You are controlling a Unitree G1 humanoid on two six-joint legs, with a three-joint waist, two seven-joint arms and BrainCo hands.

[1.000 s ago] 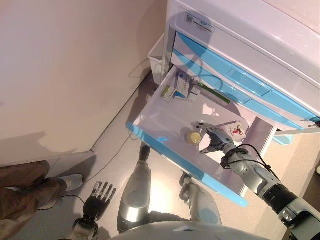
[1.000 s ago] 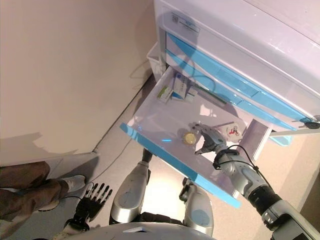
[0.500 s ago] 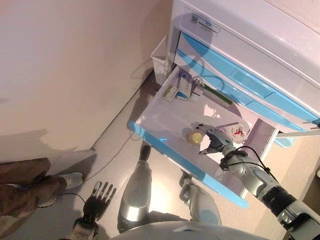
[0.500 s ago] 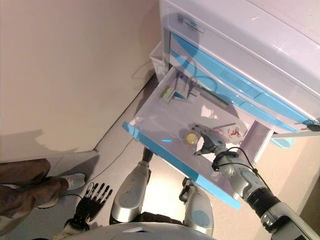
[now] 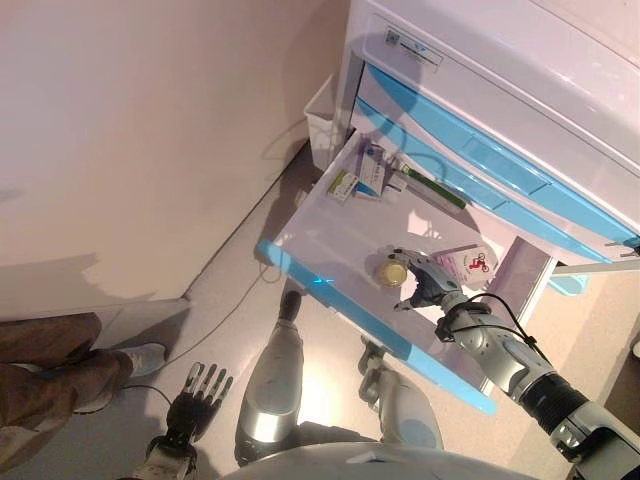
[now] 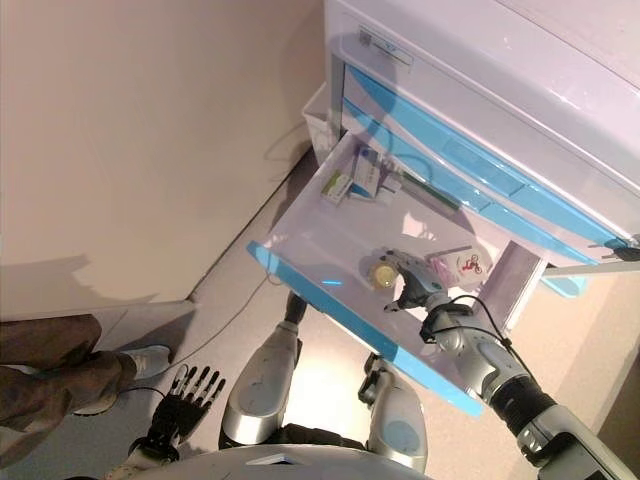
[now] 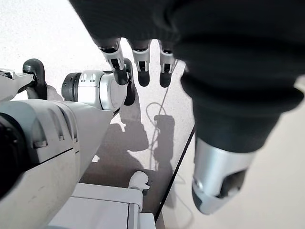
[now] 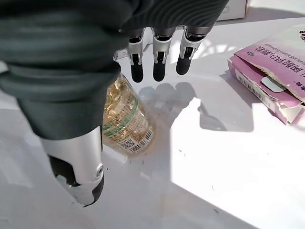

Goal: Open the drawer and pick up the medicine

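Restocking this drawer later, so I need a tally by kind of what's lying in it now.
Bottles: 1, the capsule bottle beside the right hand.
Pink boxes: 1.
Boxes at the back: at least 2; overlapping, exact count unclear.
Total: at least 4.

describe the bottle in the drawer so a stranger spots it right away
Look at the pulled-out drawer of the white and blue cabinet. By the right hand lies a small clear bottle of golden capsules, the only round thing among flat boxes, with a pink box nearby.
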